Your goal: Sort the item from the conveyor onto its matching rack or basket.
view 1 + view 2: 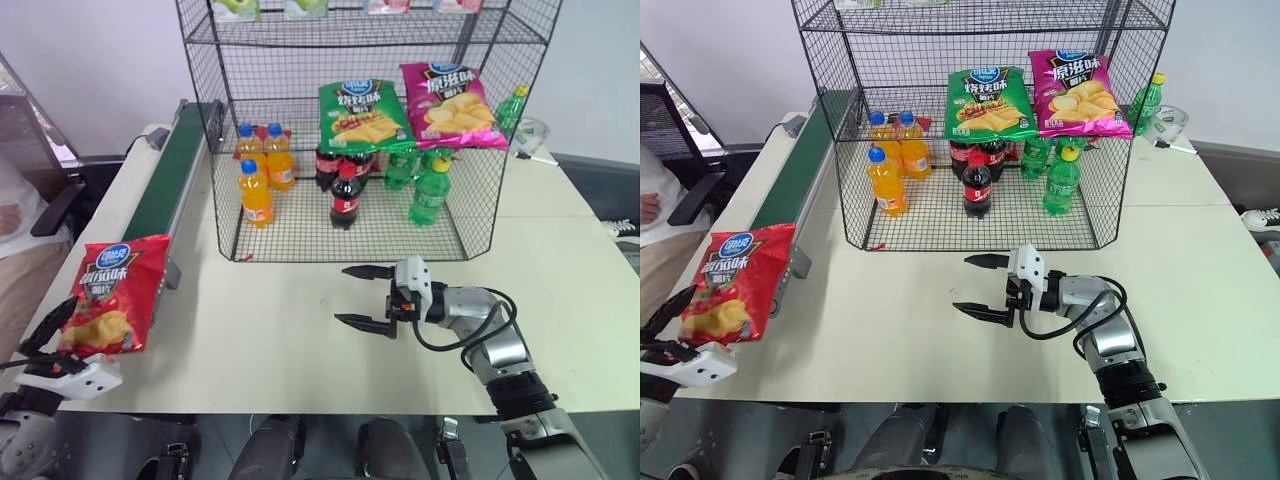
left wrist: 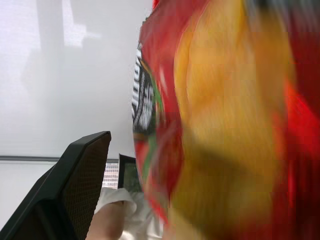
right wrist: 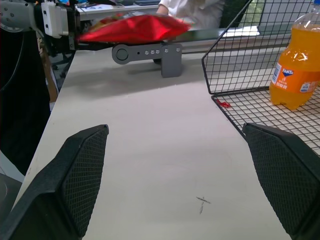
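Observation:
The item, a glossy red crisp bag (image 1: 112,292), lies over the near end of the conveyor (image 1: 172,172), a dark green belt running along the table's left side. My left gripper (image 1: 55,338) is at the bag's lower left corner. Its jaws stand open. One finger (image 2: 65,195) is apart from the bag, and the other is hidden behind the bag (image 2: 225,125). The rack (image 1: 300,215), a tall black wire cage, stands at the back of the table. My right gripper (image 1: 365,296) hovers open over the table in front of the rack, holding nothing.
On the rack's middle tier lie a green crisp bag (image 1: 365,115) and a magenta one (image 1: 450,105). Orange (image 1: 256,192), cola (image 1: 345,197) and green (image 1: 430,190) bottles stand on its bottom tier. A person (image 1: 652,205) sits beyond the table's left edge.

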Robot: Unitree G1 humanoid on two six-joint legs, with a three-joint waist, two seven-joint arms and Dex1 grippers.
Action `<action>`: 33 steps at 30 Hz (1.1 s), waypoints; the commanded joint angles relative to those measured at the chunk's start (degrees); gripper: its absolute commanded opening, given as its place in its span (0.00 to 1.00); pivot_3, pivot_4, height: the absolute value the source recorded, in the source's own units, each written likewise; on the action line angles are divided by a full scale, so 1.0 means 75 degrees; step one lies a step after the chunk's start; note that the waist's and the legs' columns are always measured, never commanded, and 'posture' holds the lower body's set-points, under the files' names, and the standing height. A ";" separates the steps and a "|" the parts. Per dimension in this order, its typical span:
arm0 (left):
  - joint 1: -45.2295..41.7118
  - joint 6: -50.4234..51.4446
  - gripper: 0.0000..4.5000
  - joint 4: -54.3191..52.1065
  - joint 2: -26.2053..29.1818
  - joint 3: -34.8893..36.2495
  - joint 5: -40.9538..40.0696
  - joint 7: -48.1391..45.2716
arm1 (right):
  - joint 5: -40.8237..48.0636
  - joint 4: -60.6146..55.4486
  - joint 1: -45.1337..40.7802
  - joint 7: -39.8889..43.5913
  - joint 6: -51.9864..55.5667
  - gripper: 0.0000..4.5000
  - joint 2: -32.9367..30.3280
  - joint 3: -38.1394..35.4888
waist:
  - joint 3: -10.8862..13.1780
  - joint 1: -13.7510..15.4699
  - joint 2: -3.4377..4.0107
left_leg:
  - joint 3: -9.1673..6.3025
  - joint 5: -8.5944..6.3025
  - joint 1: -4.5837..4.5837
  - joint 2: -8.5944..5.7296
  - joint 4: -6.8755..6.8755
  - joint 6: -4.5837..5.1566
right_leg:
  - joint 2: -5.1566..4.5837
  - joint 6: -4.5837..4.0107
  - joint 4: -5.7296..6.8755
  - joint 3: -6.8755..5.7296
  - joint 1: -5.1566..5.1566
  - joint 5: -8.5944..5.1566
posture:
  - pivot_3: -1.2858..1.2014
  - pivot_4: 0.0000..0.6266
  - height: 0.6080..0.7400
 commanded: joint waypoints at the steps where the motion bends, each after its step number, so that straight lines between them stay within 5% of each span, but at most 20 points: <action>1: -0.0013 -0.0003 0.72 -0.0214 0.0072 0.0057 -0.0212 -0.0018 | 0.0045 -0.0247 0.0004 -0.0010 -0.0133 1.00 0.0046 -0.0015 | 0.0000 -0.0002 0.0000 | 0.0000 0.0000 0.0000 0.0000 0.0000 0.0000 | 0.0000 0.0000 0.0000 0.0000 0.0000 0.0000 | 0.52 0.24 1.00; 7: -0.0004 0.0076 0.02 -0.0325 0.0048 0.0093 -0.0210 -0.0017 | 0.0043 -0.0243 0.0008 -0.0016 -0.0153 1.00 0.0050 -0.0027 | 0.0000 -0.0004 0.0000 | 0.0000 0.0000 0.0000 0.0000 0.0002 0.0000 | 0.0000 0.0000 0.0000 0.0000 0.0001 0.0001 | 0.52 0.24 1.00; 17: 0.0393 0.0176 0.00 -0.1013 0.0026 0.0460 -0.0486 -0.0110 | 0.0157 -0.0233 0.0192 -0.0023 -0.0151 1.00 -0.0138 -0.0290 | 0.0000 -0.0003 0.0000 | 0.0000 0.0000 0.0001 0.0001 0.0003 0.0000 | 0.0000 -0.0001 0.0000 0.0001 0.0002 0.0002 | 0.52 0.24 1.00; 26: 0.0688 0.0632 0.00 -0.3723 -0.0181 0.1433 -0.0991 -0.1211 | 0.1382 -0.1320 0.1166 -0.0794 0.0200 1.00 -0.0210 -0.1813 | 0.0002 0.0016 0.0001 | 0.0001 -0.0001 0.0000 0.0003 0.0004 -0.0001 | -0.0004 -0.0002 -0.0007 0.0003 0.0009 0.0002 | 0.52 0.24 1.00; 33: 0.0025 0.0727 0.00 -0.5041 -0.0372 0.1091 -0.0991 -0.2122 | 0.1395 -0.1771 0.1621 -0.1732 -0.0365 1.00 -0.0012 -0.2625 | 0.0003 0.0009 0.0008 | 0.0002 -0.0001 0.0001 0.0005 0.0004 -0.0002 | -0.0003 -0.0006 -0.0007 0.0003 0.0011 0.0002 | 0.52 0.24 1.00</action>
